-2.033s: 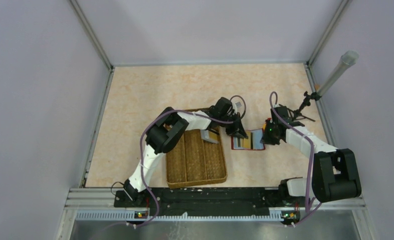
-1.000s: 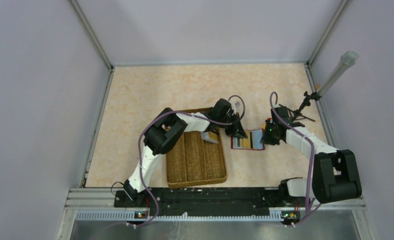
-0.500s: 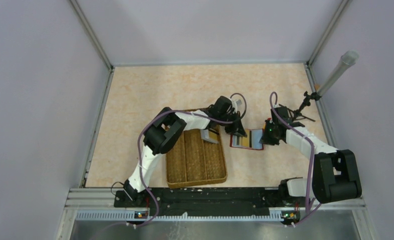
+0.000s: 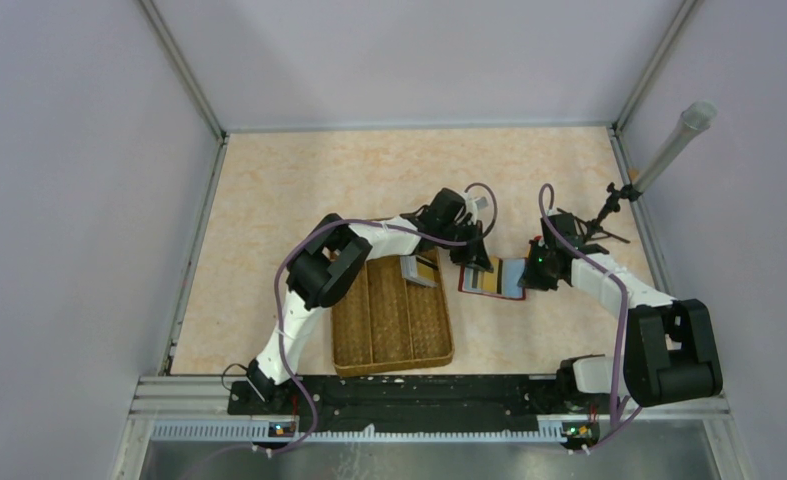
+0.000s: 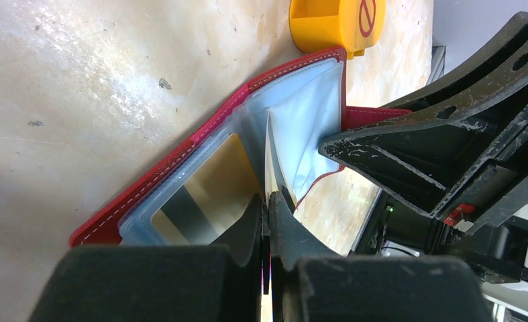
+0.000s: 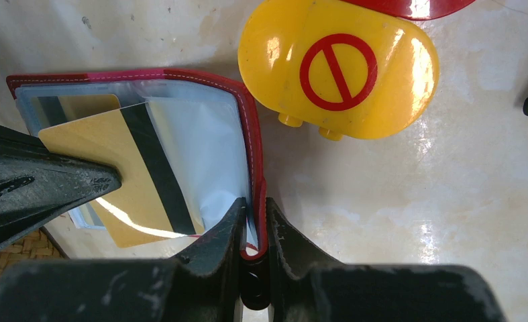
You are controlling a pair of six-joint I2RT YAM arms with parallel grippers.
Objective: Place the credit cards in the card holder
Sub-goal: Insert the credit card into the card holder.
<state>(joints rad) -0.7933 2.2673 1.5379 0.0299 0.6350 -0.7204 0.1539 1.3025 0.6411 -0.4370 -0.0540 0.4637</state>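
Observation:
The dark red card holder (image 4: 493, 281) lies open on the table between the arms. My right gripper (image 6: 253, 213) is shut on its right edge (image 6: 246, 134) and holds that flap up. My left gripper (image 5: 266, 201) is shut on a gold credit card (image 6: 135, 180) with a black stripe. The card's far end is inside a pale blue slot (image 5: 298, 127). Another gold card (image 5: 207, 191) sits in the left slot. More cards (image 4: 418, 270) lie in the woven tray.
A brown woven divided tray (image 4: 394, 325) lies left of the wallet. A round yellow-and-red object (image 6: 338, 67) sits just beyond the wallet's right corner. A grey tube on a stand (image 4: 674, 145) rises at the right wall.
My left gripper has shifted slightly with the card, still over the wallet. The wallet has turned a little, its right edge raised. The right arm has barely moved.

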